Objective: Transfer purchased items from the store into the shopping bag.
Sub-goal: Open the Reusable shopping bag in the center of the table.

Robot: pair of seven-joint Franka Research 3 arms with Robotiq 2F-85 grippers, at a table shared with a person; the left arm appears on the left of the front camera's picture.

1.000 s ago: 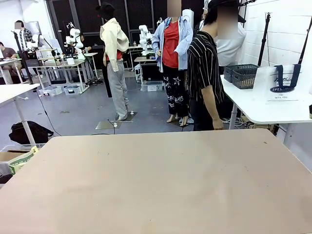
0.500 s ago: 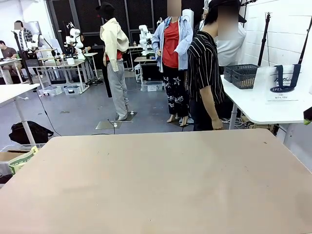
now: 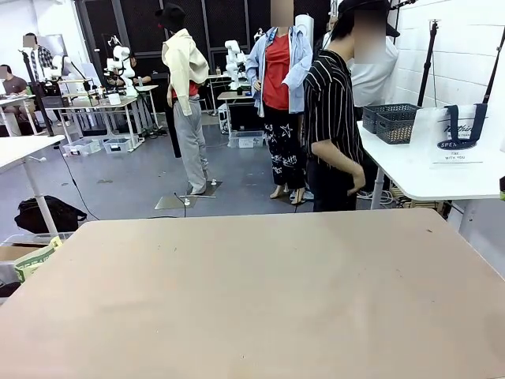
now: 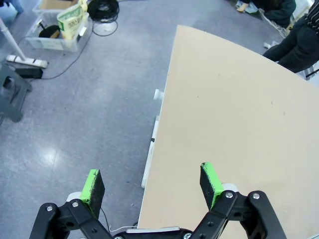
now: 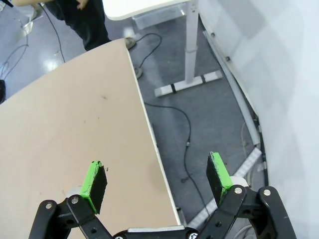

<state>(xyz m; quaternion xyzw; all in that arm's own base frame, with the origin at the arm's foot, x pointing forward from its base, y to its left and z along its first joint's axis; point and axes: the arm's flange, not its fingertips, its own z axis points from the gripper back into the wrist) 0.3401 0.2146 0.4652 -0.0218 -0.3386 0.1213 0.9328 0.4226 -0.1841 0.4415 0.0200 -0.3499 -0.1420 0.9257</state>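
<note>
Person's hand (image 3: 357, 183) raised to hip, elbow now bent

The right gripper (image 5: 155, 175) hangs above the edge of a beige table (image 5: 60, 124), its green pads (image 5: 94, 180) spread wide with nothing between them. One finger sits over the tabletop, the other over the grey floor (image 5: 164, 64). A black cable (image 5: 187, 134) trails across that floor near the leg (image 5: 188, 45) of a white table (image 5: 139, 6). A person's dark-trousered legs (image 5: 87, 20) stand at the beige table's far end. A white wall (image 5: 279, 74) runs along the picture's right.
</note>
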